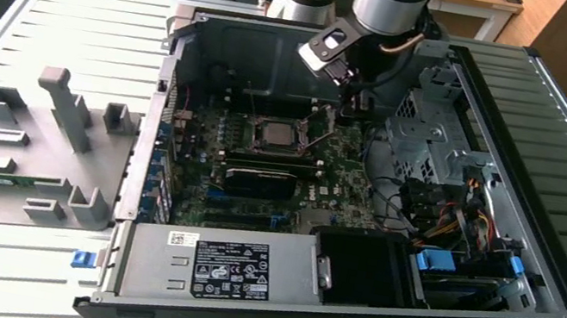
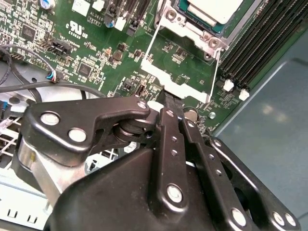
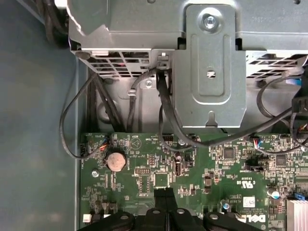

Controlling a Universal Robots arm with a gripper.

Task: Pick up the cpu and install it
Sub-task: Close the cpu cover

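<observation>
**Gripper (image 2: 169,98) pinched closed on nothing, tip low over the board (image 2: 96,53), just beside the socket (image 2: 192,31)**

Cpu (image 2: 214,8) lies flat in the socket, at 8 o'clock of the gripper in the exterior view; placing looks done, latching I cannot judge; any move here calls for short, straight travel, since the socket's wire arms (image 2: 148,45) stand near the tip; memory slots (image 2: 260,43) border the socket beyond; cables (image 3: 163,110) and the drive cage (image 1: 429,128) crowd 3 o'clock; free room looks to be upward, out of the case (image 1: 541,204).
</observation>
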